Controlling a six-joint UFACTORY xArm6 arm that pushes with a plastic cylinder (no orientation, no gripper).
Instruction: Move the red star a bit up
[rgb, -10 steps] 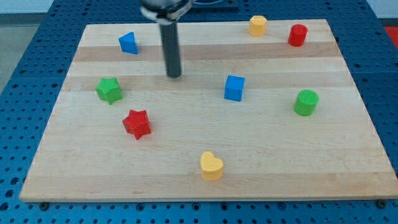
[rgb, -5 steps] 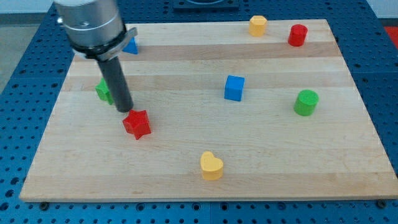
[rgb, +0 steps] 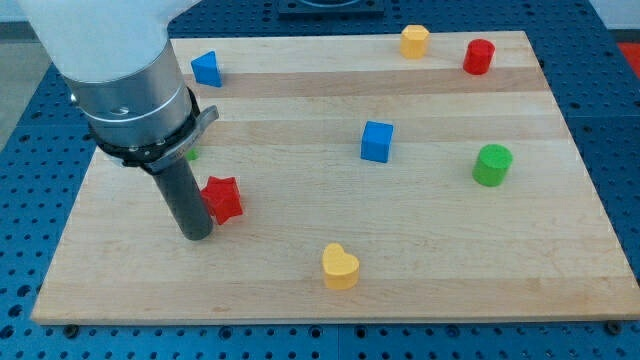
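Observation:
The red star (rgb: 224, 198) lies on the wooden board (rgb: 420, 250), left of the middle. My tip (rgb: 195, 236) rests on the board just below and left of the star, with the rod's side close against the star's left edge. The arm's body hides the board above and left of the star. The green star (rgb: 191, 153) is almost wholly hidden behind the arm; only a sliver shows.
A blue triangular block (rgb: 206, 69) sits at the top left. A yellow block (rgb: 414, 41) and a red cylinder (rgb: 479, 56) sit at the top right. A blue cube (rgb: 376, 141), a green cylinder (rgb: 492, 165) and a yellow heart (rgb: 340, 267) lie elsewhere.
My tip has moved from the board's upper middle down and to the left, past the green star, to below-left of the red star. The red star has barely shifted.

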